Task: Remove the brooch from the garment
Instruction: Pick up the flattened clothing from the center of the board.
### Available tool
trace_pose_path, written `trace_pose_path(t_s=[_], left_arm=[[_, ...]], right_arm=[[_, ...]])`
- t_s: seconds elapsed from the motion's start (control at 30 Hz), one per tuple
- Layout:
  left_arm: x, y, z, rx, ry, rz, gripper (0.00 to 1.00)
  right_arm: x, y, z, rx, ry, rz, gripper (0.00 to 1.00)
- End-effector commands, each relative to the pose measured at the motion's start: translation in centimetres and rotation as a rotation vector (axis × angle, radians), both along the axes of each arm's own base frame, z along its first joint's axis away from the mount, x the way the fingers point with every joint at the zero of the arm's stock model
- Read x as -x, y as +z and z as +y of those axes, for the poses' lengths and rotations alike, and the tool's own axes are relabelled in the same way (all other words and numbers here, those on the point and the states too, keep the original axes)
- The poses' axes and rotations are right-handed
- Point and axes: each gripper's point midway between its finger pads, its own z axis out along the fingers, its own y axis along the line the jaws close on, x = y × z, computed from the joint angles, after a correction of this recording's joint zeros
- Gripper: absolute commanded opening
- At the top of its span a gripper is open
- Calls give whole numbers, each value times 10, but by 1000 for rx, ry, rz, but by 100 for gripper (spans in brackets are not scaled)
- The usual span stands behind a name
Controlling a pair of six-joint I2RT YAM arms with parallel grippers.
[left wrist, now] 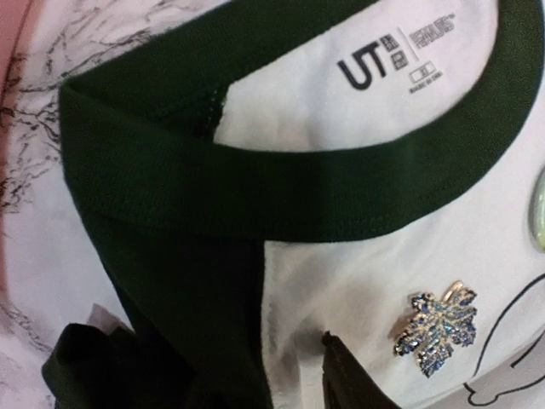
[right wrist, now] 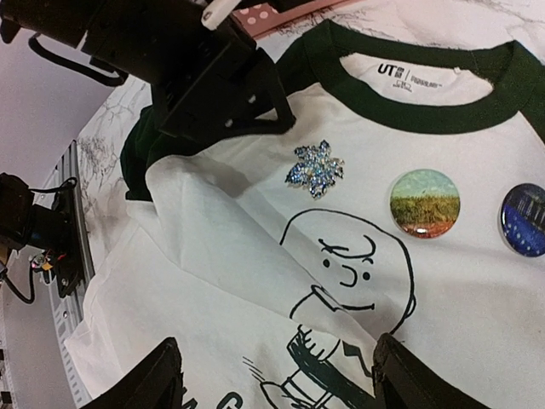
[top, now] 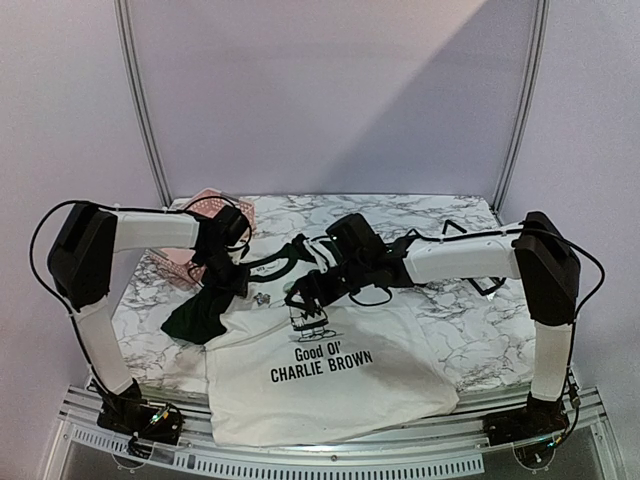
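The garment (top: 330, 400) lies flat on the marble table, a white T-shirt (right wrist: 213, 256) with a dark green collar and sleeves. The brooch (right wrist: 315, 169), a sparkling blue and silver leaf (left wrist: 436, 331), is pinned below the collar on the chest. My left gripper (top: 232, 270) presses down at the shoulder seam just left of the brooch, jaws apart, cloth (left wrist: 341, 281) between its fingers (left wrist: 345, 371). In the right wrist view the left gripper (right wrist: 226, 141) creases the shirt. My right gripper (right wrist: 281, 383) hovers open over the cartoon print, holding nothing.
Two round badges (right wrist: 425, 203) (right wrist: 523, 219) are pinned to the right of the brooch. A pink basket (top: 215, 205) stands behind the left gripper at the back left. Bare marble table (top: 450, 300) lies to the right of the shirt.
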Motion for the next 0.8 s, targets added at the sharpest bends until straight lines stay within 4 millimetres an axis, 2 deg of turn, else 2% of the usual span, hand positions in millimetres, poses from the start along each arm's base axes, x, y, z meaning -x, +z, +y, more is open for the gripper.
trace_pose_path(t_s=[0.0, 0.1, 0.17, 0.37, 0.4, 0.5, 0.63, 0.77], left_arm=[[1, -10, -5, -1, -16, 23, 31], [-3, -2, -8, 22, -8, -4, 8], [-7, 11, -14, 63, -6, -44, 0], [-11, 73, -50, 349, -104, -188, 0], [-7, 88, -60, 421, -137, -206, 0], [-2, 112, -72, 526, -185, -245, 0], [4, 127, -79, 619, -221, -241, 0], [4, 131, -80, 672, -217, -221, 0]], right_arm=[[10, 1, 1, -31, 5, 28, 75], [13, 1, 1, -24, -1, 13, 75], [13, 2, 0, -17, -1, -10, 76], [7, 15, 1, -47, -14, -80, 74], [5, 19, 0, -52, -24, -92, 72], [-2, 36, 3, -107, -46, -144, 69], [-2, 60, 4, -191, -50, -194, 68], [-5, 69, 8, -227, -58, -205, 65]])
